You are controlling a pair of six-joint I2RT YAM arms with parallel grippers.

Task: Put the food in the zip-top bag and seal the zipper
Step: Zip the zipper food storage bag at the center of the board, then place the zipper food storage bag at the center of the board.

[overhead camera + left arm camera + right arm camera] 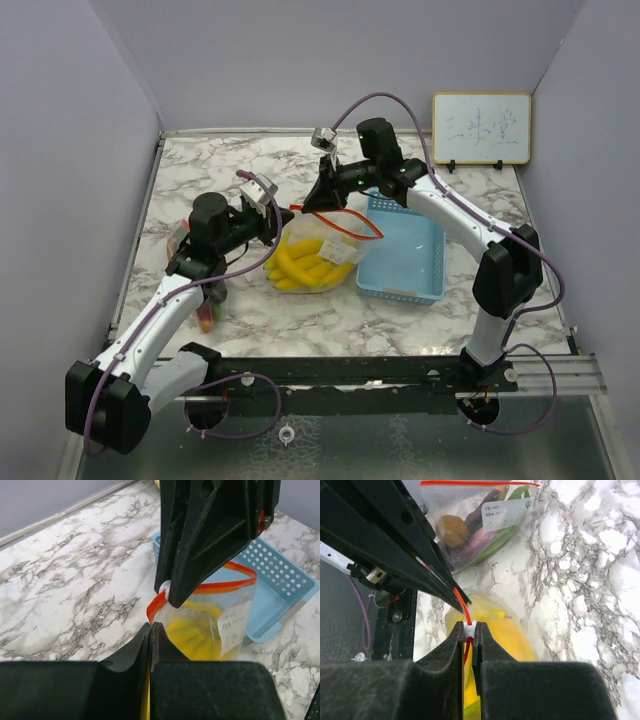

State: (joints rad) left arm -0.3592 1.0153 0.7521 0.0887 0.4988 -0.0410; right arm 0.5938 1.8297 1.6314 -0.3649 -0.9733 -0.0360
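Marble bench [200, 170] is carrying the zip-top bag [318, 238] of bananas [305, 265], beside the basket [410, 255]. Right end effector [468, 631] is pinching its white slider [468, 627], and left end effector [151, 626] is clamping the bag's corner; sealing is likely needing a straight, taut pull along the zipper [220, 586].

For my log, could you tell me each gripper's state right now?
Left gripper: closed on the zip-top bag at its orange zipper edge.
Right gripper: closed on the white slider.

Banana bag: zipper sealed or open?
Open. The orange zipper strips bow apart in a loop above the bananas; right gripper pinches the white slider.
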